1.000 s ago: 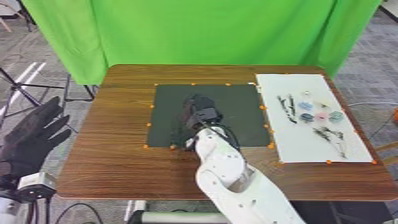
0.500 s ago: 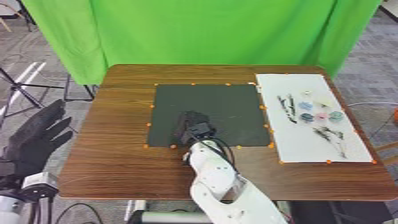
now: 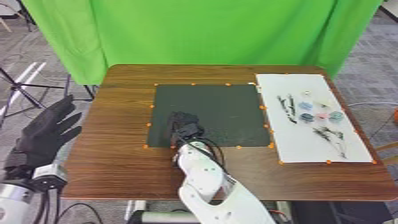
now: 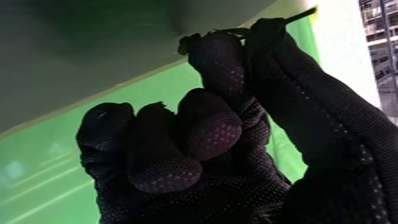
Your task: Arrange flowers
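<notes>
Off the left side of the counter (image 3: 107,170), the left robot hand (image 3: 40,135) hangs loose and holds nothing, out of the way. Over the near left part of the dark mat (image 3: 209,97), the right robot hand (image 3: 185,125) pinches a small leafy bit (image 4: 303,14), likely to set it down gently, with more mat ahead and to its right for moving. Past the mat's right edge, flowers (image 3: 306,117) and stems (image 3: 287,109) lie on a white sheet (image 3: 298,147), maybe spread so each is easy to pick.
</notes>
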You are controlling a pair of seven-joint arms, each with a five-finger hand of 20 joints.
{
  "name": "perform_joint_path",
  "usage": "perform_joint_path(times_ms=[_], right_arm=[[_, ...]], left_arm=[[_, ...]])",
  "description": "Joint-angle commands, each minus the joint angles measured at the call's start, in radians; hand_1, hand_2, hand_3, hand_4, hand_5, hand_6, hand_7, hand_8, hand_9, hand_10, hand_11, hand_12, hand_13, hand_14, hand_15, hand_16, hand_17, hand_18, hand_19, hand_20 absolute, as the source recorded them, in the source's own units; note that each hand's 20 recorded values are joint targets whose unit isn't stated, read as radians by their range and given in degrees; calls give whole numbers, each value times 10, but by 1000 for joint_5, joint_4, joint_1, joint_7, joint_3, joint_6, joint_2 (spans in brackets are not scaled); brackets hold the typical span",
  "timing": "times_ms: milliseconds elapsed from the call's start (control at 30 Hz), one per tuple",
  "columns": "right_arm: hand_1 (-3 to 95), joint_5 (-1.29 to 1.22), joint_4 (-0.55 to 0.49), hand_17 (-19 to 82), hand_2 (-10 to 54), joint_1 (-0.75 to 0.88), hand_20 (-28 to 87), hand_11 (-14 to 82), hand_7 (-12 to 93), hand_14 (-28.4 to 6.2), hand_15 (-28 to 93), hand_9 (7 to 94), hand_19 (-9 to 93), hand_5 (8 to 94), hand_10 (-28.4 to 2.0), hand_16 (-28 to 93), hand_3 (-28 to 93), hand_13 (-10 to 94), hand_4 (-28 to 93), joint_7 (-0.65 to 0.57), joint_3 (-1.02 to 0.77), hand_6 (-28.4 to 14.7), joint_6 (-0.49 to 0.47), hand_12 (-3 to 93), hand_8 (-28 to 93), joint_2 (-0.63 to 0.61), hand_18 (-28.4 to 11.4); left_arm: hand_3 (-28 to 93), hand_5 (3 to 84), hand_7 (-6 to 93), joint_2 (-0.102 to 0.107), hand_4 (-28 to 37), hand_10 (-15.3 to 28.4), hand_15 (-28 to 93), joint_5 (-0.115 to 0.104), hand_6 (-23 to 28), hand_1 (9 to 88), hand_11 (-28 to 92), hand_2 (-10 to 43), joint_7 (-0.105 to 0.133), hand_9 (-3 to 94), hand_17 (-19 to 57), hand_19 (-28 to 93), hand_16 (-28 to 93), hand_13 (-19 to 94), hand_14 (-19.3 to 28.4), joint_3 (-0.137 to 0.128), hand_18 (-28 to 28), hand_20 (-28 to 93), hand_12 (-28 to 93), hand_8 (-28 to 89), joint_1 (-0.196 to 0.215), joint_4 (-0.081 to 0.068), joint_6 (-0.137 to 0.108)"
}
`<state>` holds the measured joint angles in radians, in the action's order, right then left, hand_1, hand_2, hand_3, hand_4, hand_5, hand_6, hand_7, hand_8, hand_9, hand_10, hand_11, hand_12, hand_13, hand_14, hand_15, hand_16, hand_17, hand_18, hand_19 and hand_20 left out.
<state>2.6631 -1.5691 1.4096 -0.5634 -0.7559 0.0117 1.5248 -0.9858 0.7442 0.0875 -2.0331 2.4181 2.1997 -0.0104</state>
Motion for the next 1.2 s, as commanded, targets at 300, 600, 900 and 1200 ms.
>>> perform_joint_path(times_ms=[300, 600, 900, 1200], right_arm=[[411, 51, 44, 319, -95, 31, 536, 674, 584, -105, 871, 782, 897, 721, -100, 401, 836, 718, -192, -2, -27, 1, -98, 516, 201, 12, -226], [378, 48, 40, 309, -95, 35, 533, 666, 579, -106, 861, 758, 886, 701, -107, 404, 824, 701, -203, -12, -37, 2, -192, 518, 188, 19, -226], [324, 57, 58, 309, -95, 30, 532, 664, 555, -107, 861, 753, 888, 706, -108, 398, 804, 701, -255, -26, -40, 0, -187, 516, 177, 25, -228], [250, 47, 55, 309, -95, 29, 529, 657, 584, -109, 858, 748, 890, 716, -112, 395, 814, 702, -259, -35, -52, -6, -204, 513, -132, 30, -229]], left_arm=[[703, 210, 178, -1, -269, 80, 140, -4, -1, 222, 81, -80, -8, 166, -114, 321, 93, 127, 106, 2, 171, 107, 215, -94, 17, -1, 11], [699, 208, 177, -13, -265, 80, 139, 2, -1, 223, 79, -74, -15, 164, -116, 321, 93, 125, 107, 3, 172, 107, 216, -94, 16, -2, 12], [700, 207, 178, -7, -265, 80, 138, 1, -2, 224, 77, -73, -28, 164, -116, 320, 94, 125, 107, 7, 172, 107, 218, -93, 6, -7, 15], [700, 207, 178, -12, -265, 80, 139, 3, -1, 225, 79, -72, -35, 163, -117, 322, 94, 124, 107, 8, 173, 107, 219, -93, 6, -7, 12]])
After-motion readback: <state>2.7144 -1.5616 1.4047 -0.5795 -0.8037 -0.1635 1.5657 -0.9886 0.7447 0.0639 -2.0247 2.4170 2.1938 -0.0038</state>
